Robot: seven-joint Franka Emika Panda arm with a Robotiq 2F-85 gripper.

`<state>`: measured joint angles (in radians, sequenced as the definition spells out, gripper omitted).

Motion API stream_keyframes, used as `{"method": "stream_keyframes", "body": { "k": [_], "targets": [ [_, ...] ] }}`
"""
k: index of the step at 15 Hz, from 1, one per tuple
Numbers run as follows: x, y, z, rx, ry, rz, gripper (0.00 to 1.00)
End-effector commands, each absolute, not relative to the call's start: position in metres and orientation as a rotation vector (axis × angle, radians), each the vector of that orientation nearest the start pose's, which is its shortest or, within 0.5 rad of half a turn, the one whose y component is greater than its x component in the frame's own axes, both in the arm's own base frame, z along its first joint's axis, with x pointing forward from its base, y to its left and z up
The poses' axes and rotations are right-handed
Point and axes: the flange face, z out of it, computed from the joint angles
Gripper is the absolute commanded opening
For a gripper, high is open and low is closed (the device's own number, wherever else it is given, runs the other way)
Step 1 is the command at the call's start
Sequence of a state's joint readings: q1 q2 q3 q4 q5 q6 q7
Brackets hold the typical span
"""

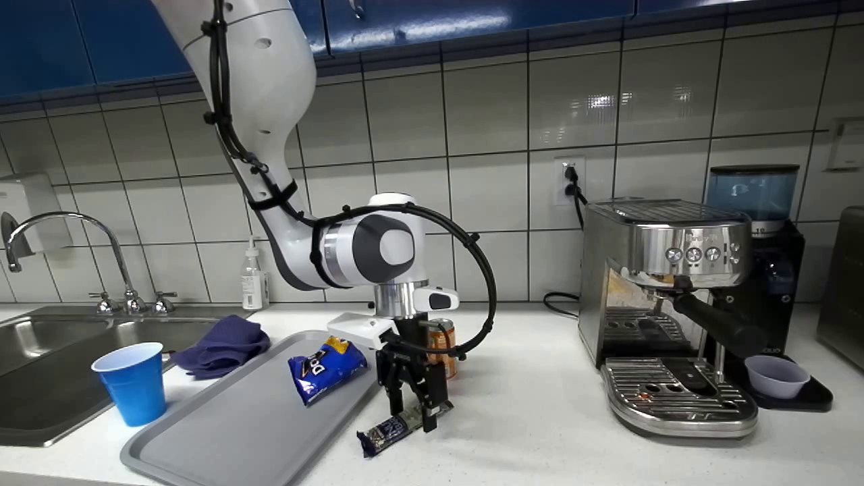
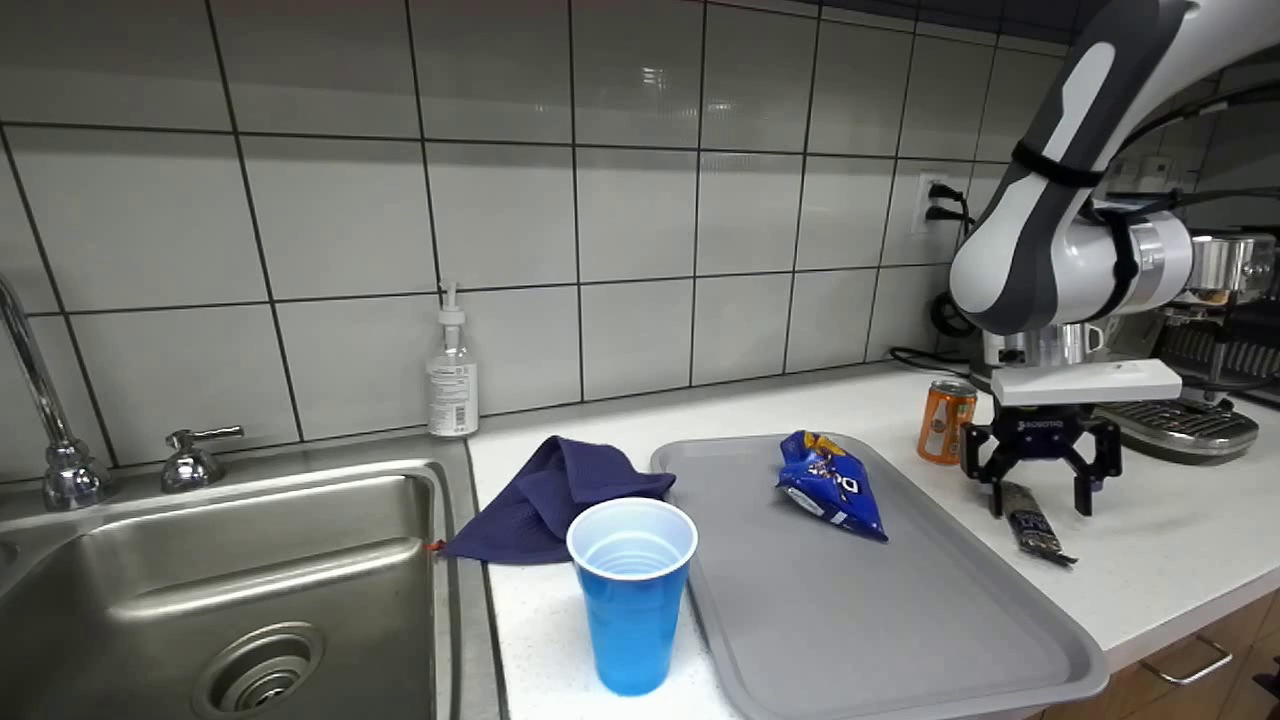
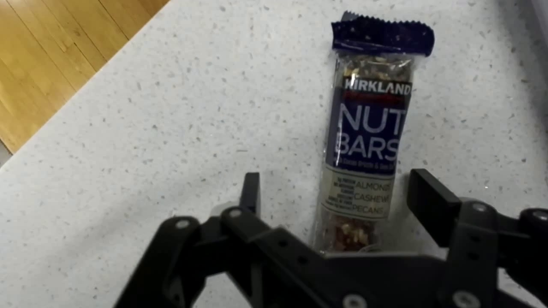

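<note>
Kitch. counter (image 1: 526,418) has 1 nut bar (image 3: 367,132) w/ 1 claw (image 3: 337,182) astride.

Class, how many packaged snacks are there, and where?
2: a nut bar on the counter beneath the open gripper, and a blue snack bag on the gray tray.

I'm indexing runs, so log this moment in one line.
gripper: open, astride nut bar | nut bar: on counter | chip bag: on tray
</note>
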<state>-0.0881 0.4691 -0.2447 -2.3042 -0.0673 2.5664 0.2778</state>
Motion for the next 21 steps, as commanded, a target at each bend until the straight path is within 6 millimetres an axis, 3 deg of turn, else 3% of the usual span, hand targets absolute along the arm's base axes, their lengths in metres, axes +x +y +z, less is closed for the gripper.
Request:
{"method": "stream_keyframes", "body": {
  "k": [1, 8, 15, 21],
  "targets": [
    [0.47, -0.169, 0.139, -3.162, 0.879, 0.295, 0.58],
    [0.472, -0.165, 0.143, -3.157, 0.896, 0.258, 0.05],
    [0.456, -0.168, 0.163, -3.135, 0.921, 0.241, 0.07],
    [0.434, -0.14, 0.192, -3.115, 0.891, 0.198, 0.07]
  ]
}}
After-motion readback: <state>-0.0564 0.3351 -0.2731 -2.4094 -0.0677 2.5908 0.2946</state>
